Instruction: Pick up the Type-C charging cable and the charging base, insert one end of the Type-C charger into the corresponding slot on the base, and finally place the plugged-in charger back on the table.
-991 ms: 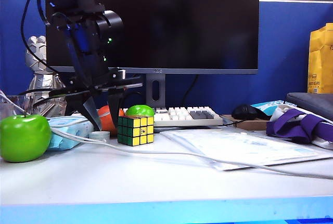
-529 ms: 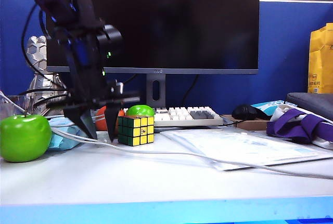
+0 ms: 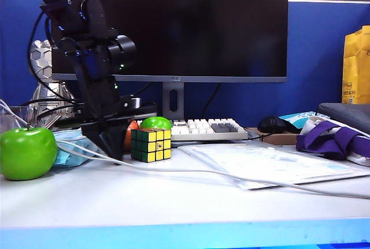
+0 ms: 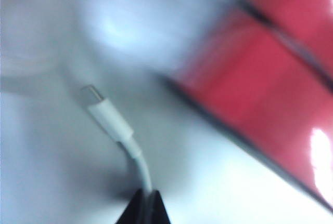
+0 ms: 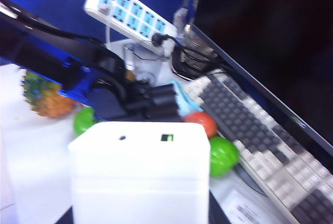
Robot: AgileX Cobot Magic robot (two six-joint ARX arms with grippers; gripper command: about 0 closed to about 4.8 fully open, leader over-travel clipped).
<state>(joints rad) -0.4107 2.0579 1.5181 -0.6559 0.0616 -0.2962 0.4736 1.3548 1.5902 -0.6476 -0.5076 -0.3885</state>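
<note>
Bright exterior, wrist views blurred — glare

Thin white flexible charging cable (image 3: 191, 171) trails across the white worktop (image 3: 173, 203); white plastic block-shaped charging base (image 5: 139, 174) is upright.

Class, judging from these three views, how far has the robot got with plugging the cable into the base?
Done: left tool is shut on the Type-C charging cable near its plug. In hand: right tool holds the charging base. Left: inserting the plug, then placing both on the table.

The left wrist view blurs a red object (image 4: 260, 94); the charging base (image 5: 140, 174) hides the right tool's fingers.
</note>
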